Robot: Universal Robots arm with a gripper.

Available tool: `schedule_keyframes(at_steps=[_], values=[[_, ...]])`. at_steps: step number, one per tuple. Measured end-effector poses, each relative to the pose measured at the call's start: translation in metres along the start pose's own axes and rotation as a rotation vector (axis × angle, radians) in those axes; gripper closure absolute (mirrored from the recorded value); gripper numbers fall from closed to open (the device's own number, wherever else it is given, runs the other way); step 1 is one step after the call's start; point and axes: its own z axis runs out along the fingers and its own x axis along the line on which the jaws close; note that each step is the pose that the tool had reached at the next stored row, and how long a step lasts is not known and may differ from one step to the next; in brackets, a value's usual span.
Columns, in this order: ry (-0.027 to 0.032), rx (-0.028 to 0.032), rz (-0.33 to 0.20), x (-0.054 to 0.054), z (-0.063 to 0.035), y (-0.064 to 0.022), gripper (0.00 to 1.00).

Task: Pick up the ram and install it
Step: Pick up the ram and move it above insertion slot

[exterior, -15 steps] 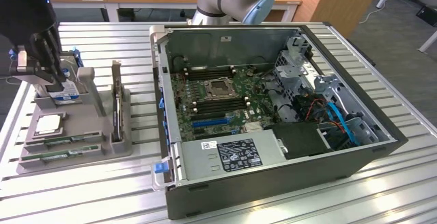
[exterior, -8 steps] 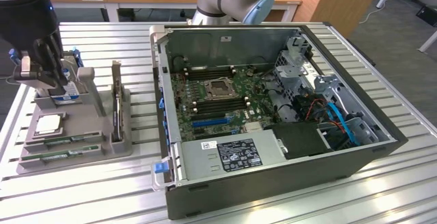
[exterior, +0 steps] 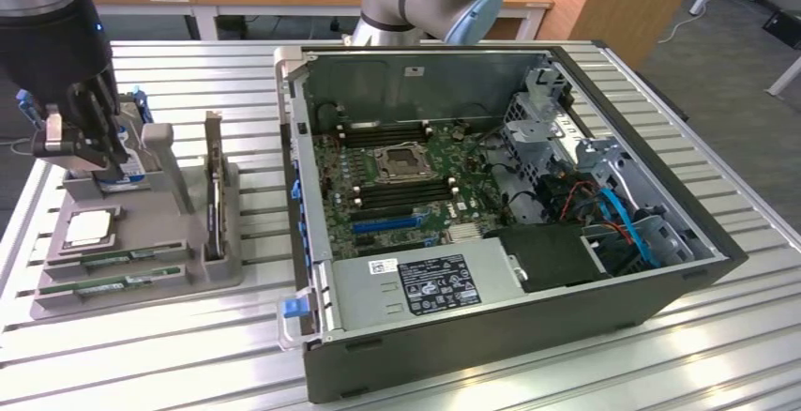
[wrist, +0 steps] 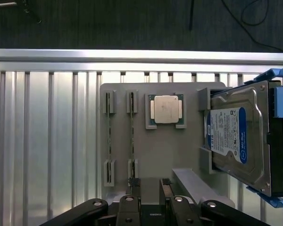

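Observation:
Two green ram sticks (exterior: 115, 260) (exterior: 119, 285) lie in slots at the near end of the grey holder (exterior: 175, 242) on the exterior view's left. In the wrist view they show edge-on as thin strips (wrist: 108, 136) (wrist: 132, 136) between grey clips. My gripper (exterior: 90, 153) hangs above the holder's middle, to the side of the hard drive (exterior: 126, 182). It is open, with nothing between its black fingers (wrist: 134, 184); midway between the tips is (wrist: 150, 188). One fingertip sits just past the end of one stick.
The holder also carries a square silver processor (wrist: 166, 109), the blue-labelled hard drive (wrist: 236, 141) and an upright expansion card (exterior: 219, 186). The opened computer case (exterior: 501, 336) lies at the exterior view's right, its motherboard (exterior: 400, 181) exposed with memory slots (exterior: 375, 135) beside the socket.

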Motion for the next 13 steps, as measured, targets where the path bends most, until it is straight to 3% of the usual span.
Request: schedule_keyframes(at_steps=[13], values=[[0.0000,-0.0002,-0.002,0.000,0.0126,-0.0004,0.70]])
